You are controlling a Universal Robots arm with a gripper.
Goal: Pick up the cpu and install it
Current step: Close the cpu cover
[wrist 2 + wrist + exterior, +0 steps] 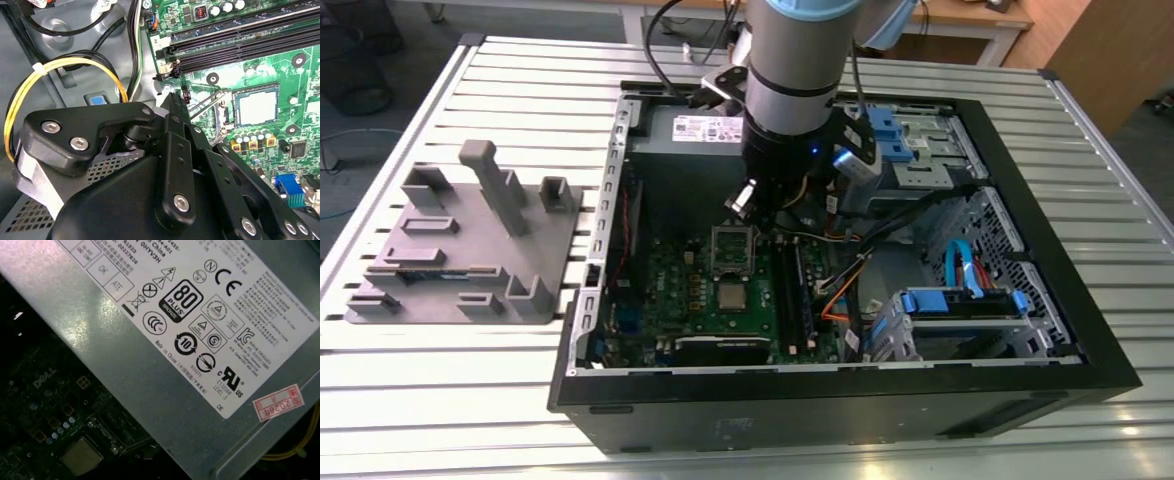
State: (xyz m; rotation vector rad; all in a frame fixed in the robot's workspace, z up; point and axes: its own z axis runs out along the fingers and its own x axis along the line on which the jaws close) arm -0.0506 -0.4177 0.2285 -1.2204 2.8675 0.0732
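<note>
- Inside the open computer case (1067,330), in the exterior view, the arm reaches down over the green motherboard (680,290). The gripper (767,205) hangs just above the raised socket frame (732,248). The cpu (732,297) lies flat on the board, just beyond the frame toward the case's near wall. The grey plastic fixture (460,250) sits on the slatted table (427,380), right beside the case.
- In the second wrist view, the black gripper linkage (180,170) fills the foreground; whether its fingers are parted or closed cannot be told, and nothing shows in their grasp. The cpu (257,106) sits in its socket beside the memory slots (240,42).
- In the first wrist view, the labelled power supply (165,340) lies above the cpu (81,456).
</note>
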